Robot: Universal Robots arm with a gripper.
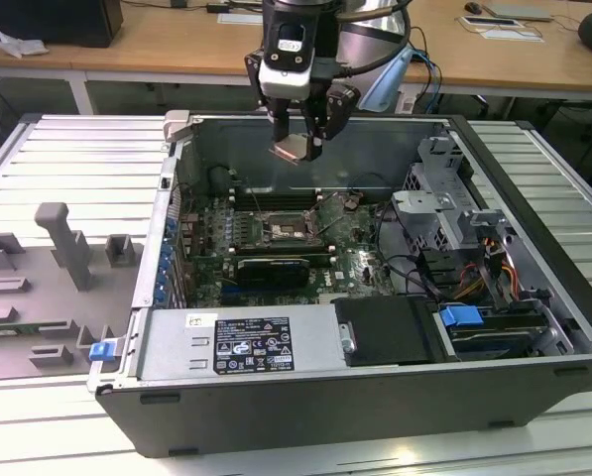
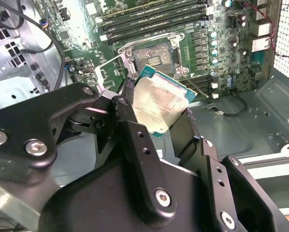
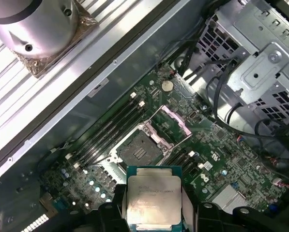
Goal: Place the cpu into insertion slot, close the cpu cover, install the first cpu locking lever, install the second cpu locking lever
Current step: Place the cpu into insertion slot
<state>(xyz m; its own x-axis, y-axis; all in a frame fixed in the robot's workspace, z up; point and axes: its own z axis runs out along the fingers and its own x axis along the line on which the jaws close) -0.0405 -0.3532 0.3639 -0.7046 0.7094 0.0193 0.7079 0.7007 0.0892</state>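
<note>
The hand [image 1: 297, 147] hangs in the upper middle of the exterior view, above the open computer case [image 1: 276, 416] that stands on the slatted worktop [image 1: 67, 159]. Its fingers are spread wide on the chip [image 1: 289, 150], one on each of two opposite edges. In both wrist views the chip's pale metal top faces the camera. The socket [image 1: 281, 226] sits on the motherboard [image 1: 360, 270] near the centre of the exterior view, below the hand and well apart from the chip. In the first wrist view it is bare, and the cover [image 3: 175, 118] is swung open beside it. The locking levers are thin but can be made out beside the socket. Assessment: the first step, placing the chip, is in hand, and the cover and lever steps are not yet done. Seating the chip calls for it to be held level, with its edges square to the socket rim and the fingers clear of the raised cover.
</note>
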